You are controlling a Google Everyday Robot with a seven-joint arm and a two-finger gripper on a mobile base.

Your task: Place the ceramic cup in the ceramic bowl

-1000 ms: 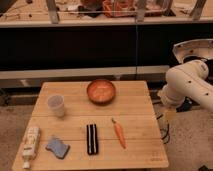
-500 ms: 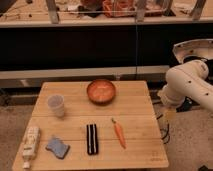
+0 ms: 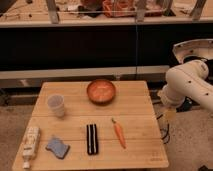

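The ceramic cup [image 3: 56, 105], small, pale and tapered, stands upright on the left side of the wooden table [image 3: 140, 145]. The ceramic bowl [image 3: 101, 91], round and orange-brown with a speckled orange inside, sits at the table's back middle, to the right of the cup. My gripper [image 3: 169, 114] hangs below the white arm [image 3: 187, 85] just off the table's right edge, far from both cup and bowl. It holds nothing that I can see.
A carrot [image 3: 119, 133] and a black ridged bar [image 3: 92, 138] lie at the front middle. A blue sponge [image 3: 57, 147] and a white labelled bottle [image 3: 31, 145] lie at the front left. A dark counter front [image 3: 90, 47] stands behind the table.
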